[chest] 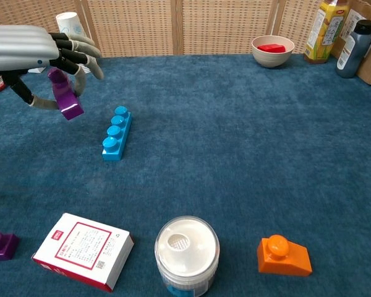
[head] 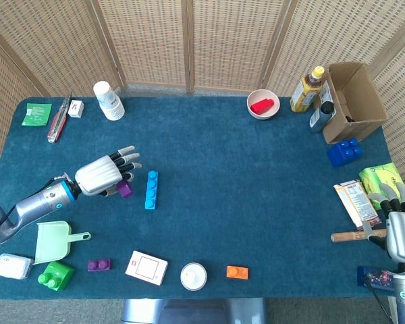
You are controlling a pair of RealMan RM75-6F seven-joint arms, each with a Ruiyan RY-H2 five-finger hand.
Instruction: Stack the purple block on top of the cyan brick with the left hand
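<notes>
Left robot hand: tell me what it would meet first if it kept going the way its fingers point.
Probably the cyan brick. The left robot hand, holding the purple block, points roughly toward it, but it is raised, so it may pass above.

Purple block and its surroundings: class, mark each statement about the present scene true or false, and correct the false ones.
1. The left hand holds the purple block clear of the table. True.
2. The purple block already sits on the cyan brick. False: it hangs to the brick's left, apart from it.
3. The bowl holds something red. True.
4. The right hand grips the wooden stick. False: its fingers are spread, holding nothing.
5. The orange block lies beside the cyan brick. False: it lies far off, near the table's front edge.
</notes>
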